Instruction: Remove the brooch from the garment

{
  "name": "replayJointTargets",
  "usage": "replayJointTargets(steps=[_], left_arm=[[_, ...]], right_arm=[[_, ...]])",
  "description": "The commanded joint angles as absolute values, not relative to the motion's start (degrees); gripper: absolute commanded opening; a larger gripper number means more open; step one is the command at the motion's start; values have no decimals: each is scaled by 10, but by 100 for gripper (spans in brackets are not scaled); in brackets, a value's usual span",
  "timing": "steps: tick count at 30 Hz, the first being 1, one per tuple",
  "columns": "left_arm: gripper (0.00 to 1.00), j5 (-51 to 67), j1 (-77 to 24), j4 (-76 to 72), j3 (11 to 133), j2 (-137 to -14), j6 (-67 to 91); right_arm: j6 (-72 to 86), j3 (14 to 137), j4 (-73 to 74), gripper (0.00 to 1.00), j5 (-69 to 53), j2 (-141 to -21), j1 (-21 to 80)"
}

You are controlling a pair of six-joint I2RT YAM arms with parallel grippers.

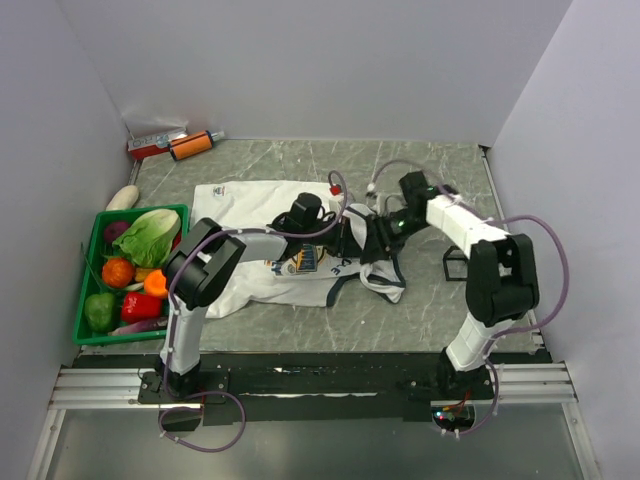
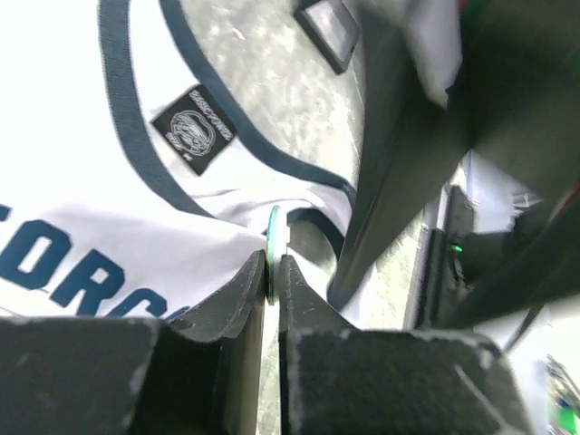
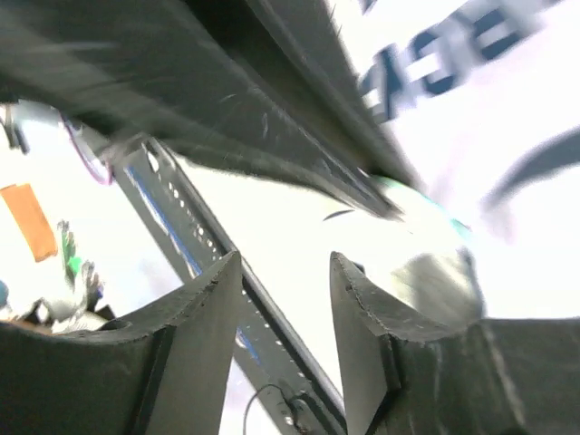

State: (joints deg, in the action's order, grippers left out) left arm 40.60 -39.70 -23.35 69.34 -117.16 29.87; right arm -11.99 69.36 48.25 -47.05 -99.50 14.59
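The white jersey [image 1: 250, 205] with navy trim lies mid-table, its right part lifted and bunched. It also shows in the left wrist view [image 2: 63, 136], with a black neck label, and in the right wrist view [image 3: 507, 109]. My left gripper [image 1: 347, 235] is over its right part. Its jaws [image 2: 274, 269] are shut on the brooch [image 2: 274, 237], a thin green disc seen edge-on, held at the jersey's armhole trim. My right gripper [image 1: 378, 238] faces it closely from the right. It is open and empty [image 3: 285, 267], and a pale green-edged blur [image 3: 426, 204] lies just past its right finger.
A green crate [image 1: 92, 262] of vegetables stands at the left. An orange bottle [image 1: 190, 145] and a red item lie at the back left. A small black frame [image 1: 455, 265] sits right of the jersey. Walls enclose three sides.
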Motion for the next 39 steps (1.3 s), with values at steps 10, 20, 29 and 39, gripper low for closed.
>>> replayJointTargets(steps=[10,20,29,39], left_arm=[[1,562,-367,-390,717,-1227,417],[1,605,-370,-410,731,-1233,425],[1,609,-371,-399,733,-1230,415],[1,612,-372,-408,734,-1235,423]], right_arm=[[-271,700,437,54,-413,-901,68],[-283,671,421,55,-432,-924,68],[-278,678,426,56,-468,-945,80],[-275,686,429,54,-473,-973,95]])
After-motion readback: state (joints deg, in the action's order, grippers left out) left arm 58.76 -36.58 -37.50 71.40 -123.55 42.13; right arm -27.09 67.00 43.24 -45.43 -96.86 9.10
